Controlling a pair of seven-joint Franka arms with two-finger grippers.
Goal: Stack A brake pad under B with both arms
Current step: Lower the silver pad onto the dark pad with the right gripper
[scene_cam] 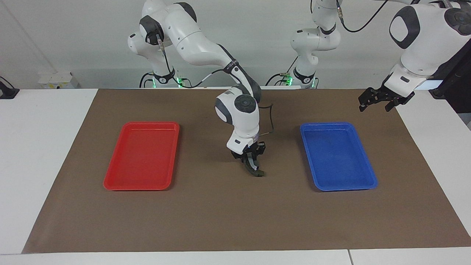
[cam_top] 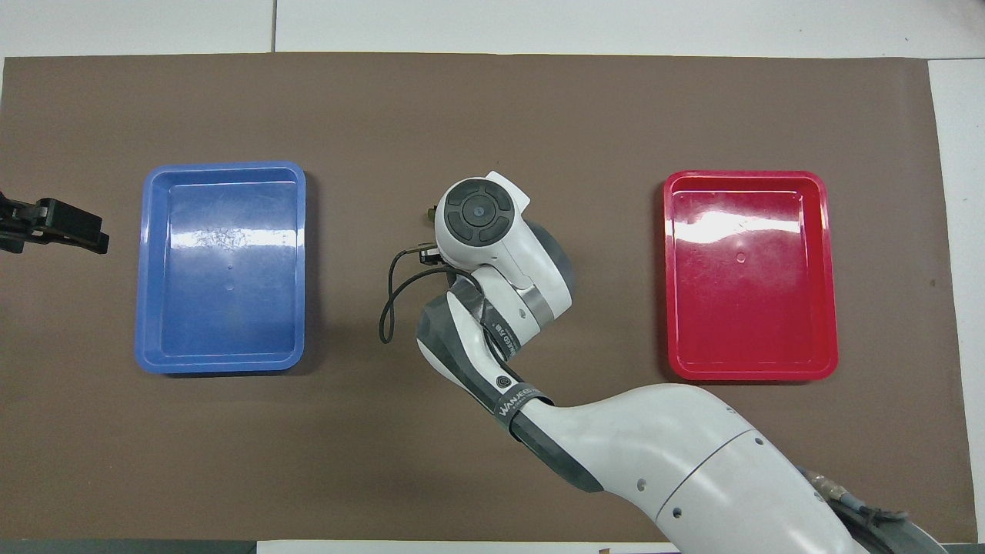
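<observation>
My right gripper [scene_cam: 250, 161] points down over the middle of the brown mat, between the two trays. It is opening around B [scene_cam: 252, 165], a thin curved dark piece with a pale strip between the fingers. B slants down to a dark end at mat level [scene_cam: 258, 173]. I cannot tell A brake pad apart from that dark end. In the overhead view the right arm's wrist [cam_top: 477, 209] hides the gripper and both pieces. My left gripper [scene_cam: 381, 101] is open and empty, up over the mat's edge at the left arm's end, and waits; it also shows in the overhead view [cam_top: 69, 227].
A red tray [scene_cam: 141, 184] lies toward the right arm's end and a blue tray [scene_cam: 338, 186] toward the left arm's end; nothing lies in either. The brown mat [scene_cam: 235, 221] covers most of the table. A cable [scene_cam: 271, 117] loops off the right wrist.
</observation>
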